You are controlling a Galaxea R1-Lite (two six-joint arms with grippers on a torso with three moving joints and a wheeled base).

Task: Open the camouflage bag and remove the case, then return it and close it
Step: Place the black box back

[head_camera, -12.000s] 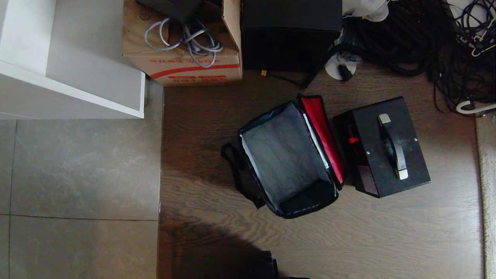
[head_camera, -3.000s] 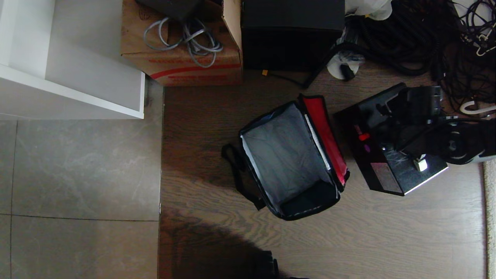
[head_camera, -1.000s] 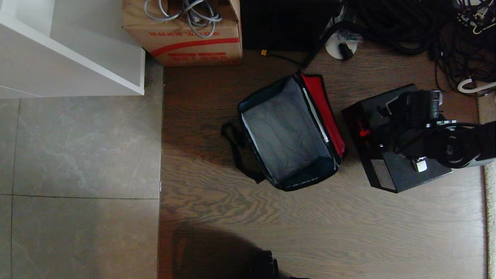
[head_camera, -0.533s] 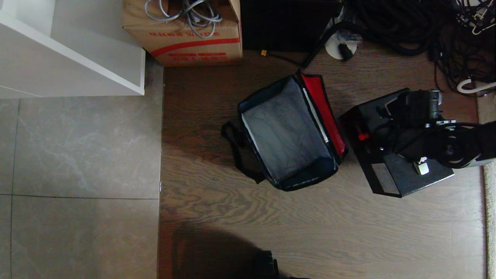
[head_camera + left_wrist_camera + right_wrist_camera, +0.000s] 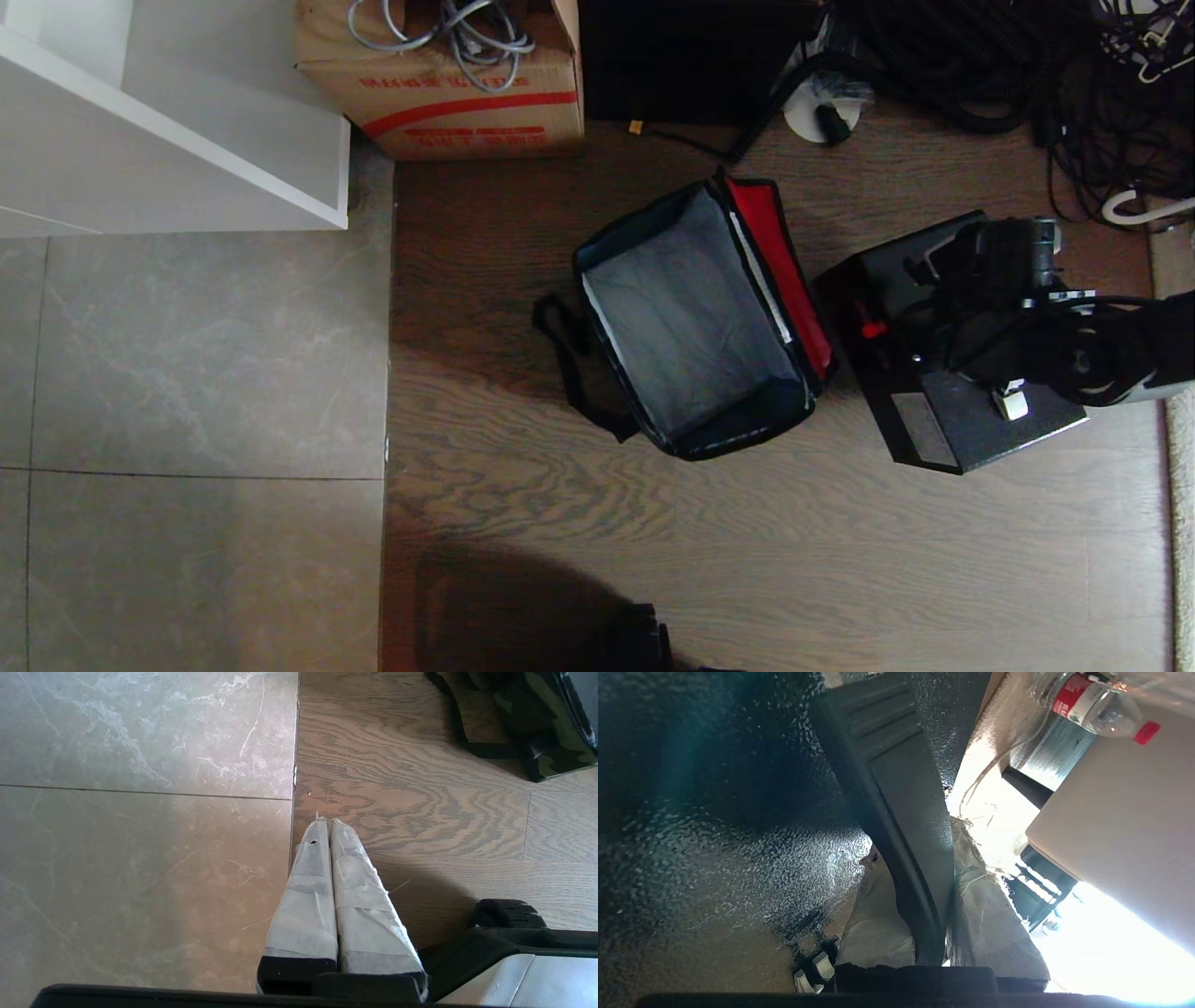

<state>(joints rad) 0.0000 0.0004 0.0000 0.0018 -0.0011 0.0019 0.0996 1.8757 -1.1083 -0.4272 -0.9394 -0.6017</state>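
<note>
We note the black pebbled hard case tilted on the wood-grain floor, just right of the open boxy camouflage fabric bag with its grey lining. Our right gripper pinches the ribbed black handle. Our left gripper, tape-wrapped and pressed together, hangs over the tile seam. Bare boards lie nearest us.

Dim floor, glaring right-wrist backlight

Cardboard carton beside tall black box
</note>
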